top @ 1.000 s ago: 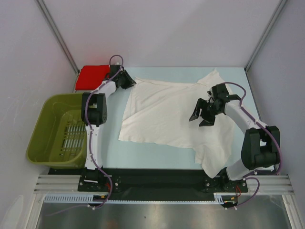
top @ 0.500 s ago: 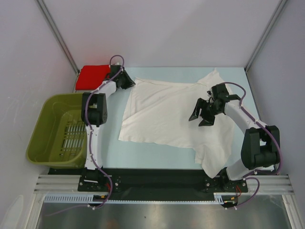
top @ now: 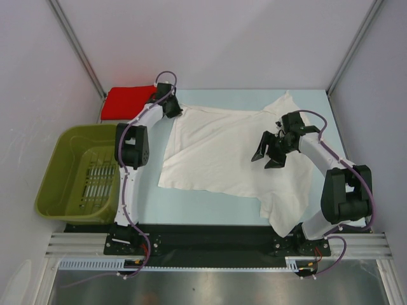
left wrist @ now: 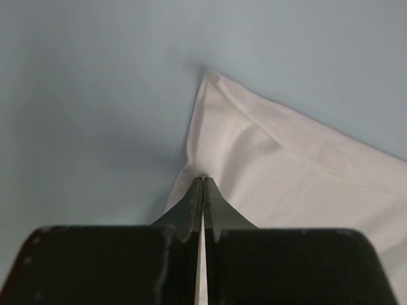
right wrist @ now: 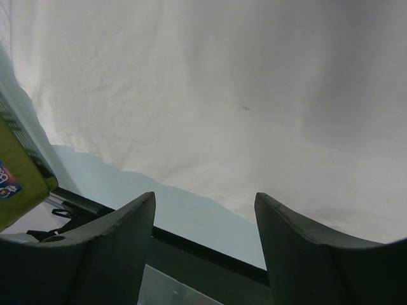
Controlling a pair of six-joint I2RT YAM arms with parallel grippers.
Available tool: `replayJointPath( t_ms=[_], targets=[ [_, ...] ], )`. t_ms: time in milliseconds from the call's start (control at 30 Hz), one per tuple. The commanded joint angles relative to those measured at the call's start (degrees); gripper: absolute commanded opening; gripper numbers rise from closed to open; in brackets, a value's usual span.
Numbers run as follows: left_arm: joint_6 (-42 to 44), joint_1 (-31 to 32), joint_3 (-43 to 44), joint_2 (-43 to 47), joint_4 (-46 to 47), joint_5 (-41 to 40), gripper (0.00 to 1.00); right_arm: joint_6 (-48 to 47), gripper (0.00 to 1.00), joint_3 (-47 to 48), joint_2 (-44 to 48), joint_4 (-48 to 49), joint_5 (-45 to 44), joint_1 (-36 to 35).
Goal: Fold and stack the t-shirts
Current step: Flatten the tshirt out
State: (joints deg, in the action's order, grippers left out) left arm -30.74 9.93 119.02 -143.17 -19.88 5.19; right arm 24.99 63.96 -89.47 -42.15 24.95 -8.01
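Starting the first fold, our left pincer (left wrist: 202,183) is clamped on the far corner of the large white cloth t-shirt (top: 216,152) spread on the counter (top: 210,204). The right pincer (top: 266,159) hovers with its jaws apart. Next we should draw that corner over.

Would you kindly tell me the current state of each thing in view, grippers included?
white t-shirt: unfolded, spread out, bunched at its near right end.
red t-shirt: folded compactly, lying at the far left.
basket: upright, empty.
left gripper: shut, apparently pinching the white t-shirt's far left corner.
right gripper: open, above the white t-shirt, holding nothing.
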Motion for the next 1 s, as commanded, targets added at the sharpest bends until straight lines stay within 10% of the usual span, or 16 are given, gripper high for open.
replayJointPath(
  t_ms=[0, 967],
  targets=[
    [2.3, 0.1, 3.8, 0.2, -1.8, -3.1, 0.0, -0.1, 0.7, 0.5, 0.0, -0.5, 0.7, 0.3],
    [2.6, -1.0, 12.8, -3.3, 6.2, -5.7, 0.0, 0.4, 0.7, -2.2, 2.5, -4.1, -2.1, 0.2]
  ],
)
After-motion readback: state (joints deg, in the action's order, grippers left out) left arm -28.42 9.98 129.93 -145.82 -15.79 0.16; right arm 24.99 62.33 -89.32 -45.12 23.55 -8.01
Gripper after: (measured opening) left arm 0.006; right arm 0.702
